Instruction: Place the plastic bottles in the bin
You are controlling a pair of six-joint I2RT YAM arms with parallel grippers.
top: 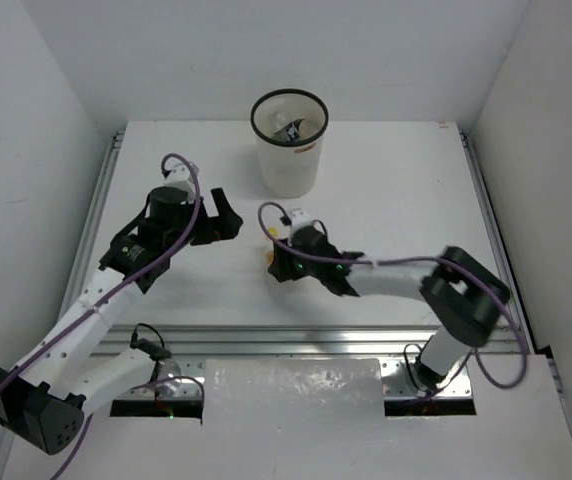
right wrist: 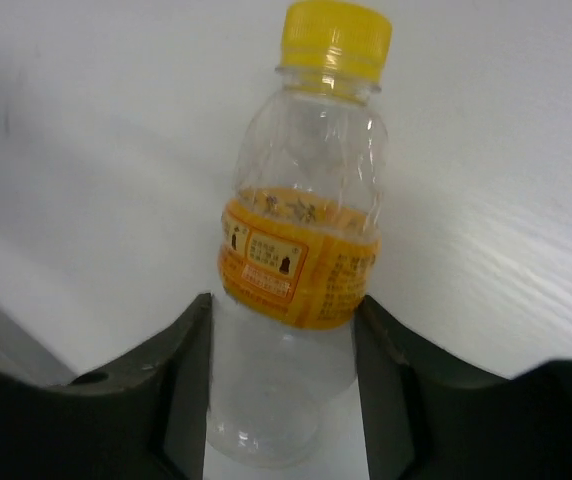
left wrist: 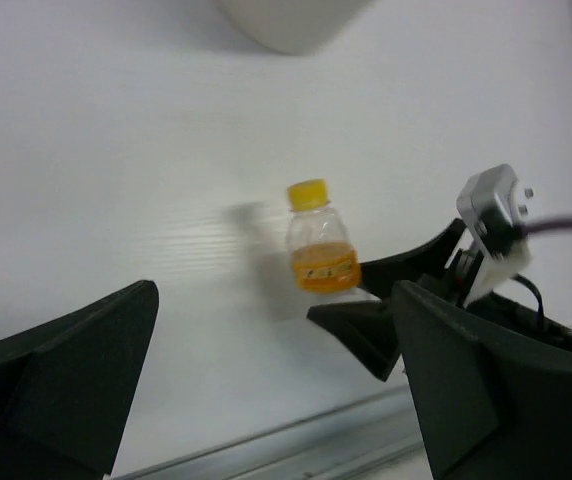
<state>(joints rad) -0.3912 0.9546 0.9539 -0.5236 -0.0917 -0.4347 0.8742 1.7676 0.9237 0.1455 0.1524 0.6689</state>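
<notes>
Step in hand, as I read it: the grab. R gripper [right wrist: 284, 305] is low at the table [top: 396, 190], near-centre, w/ its two fingers either side of the bottle [right wrist: 301, 200], a clear one w/ yellow cap and orange label. From the R wrist cam both fingers look pressed to the bottle's lower half, below the label, so I'd call it clamped on. Bottle is upright. Can't tell if its base is on the table or just off it, since the fingers hide it.

L gripper [top: 224, 214] hangs nearby on the left, jaws spread wide, nothing in them, pointing roughly at the bottle.

The bin [top: 288, 170] stands upright at the far-centre of the table, well apart from the bottle and straight beyond it.

Next move prob. calls for a pass to the open L gripper, then a carry by that arm over the bin rim, high enough to clear it, and a release above the opening. The grip is low on a slick round body, so it could swivel or slip. L arm should come in to take the bottle.

Counts:
- Bottles out on the table: 1.
- In the bin: one dark label [top: 288, 130] shows, so at least 1 bottle by my guess. The rest of the inside is too small to count.
- Bins: 1.
- Arms: 2.
</notes>
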